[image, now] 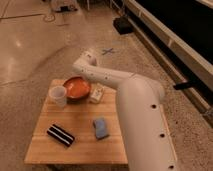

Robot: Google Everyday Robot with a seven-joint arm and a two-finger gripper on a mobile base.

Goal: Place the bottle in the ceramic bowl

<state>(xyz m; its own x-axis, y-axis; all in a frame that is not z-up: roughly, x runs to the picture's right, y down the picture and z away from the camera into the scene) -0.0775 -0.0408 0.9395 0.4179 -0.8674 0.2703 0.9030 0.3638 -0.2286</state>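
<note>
The ceramic bowl [76, 88], orange-red inside with a dark rim, sits at the far left part of the wooden table [80, 145]. My gripper is above the table just right of the bowl. My white arm reaches in from the lower right and bends down at the bowl's far edge. The gripper [83, 75] is at the arm's end, in plain view below the forearm.
A translucent white cup [58, 95] stands left of the bowl. A black object with white stripes [60, 135] lies front left. A blue sponge-like pad [100, 128] lies front centre. My arm's bulky body [142, 120] covers the table's right side. Polished floor surrounds the table.
</note>
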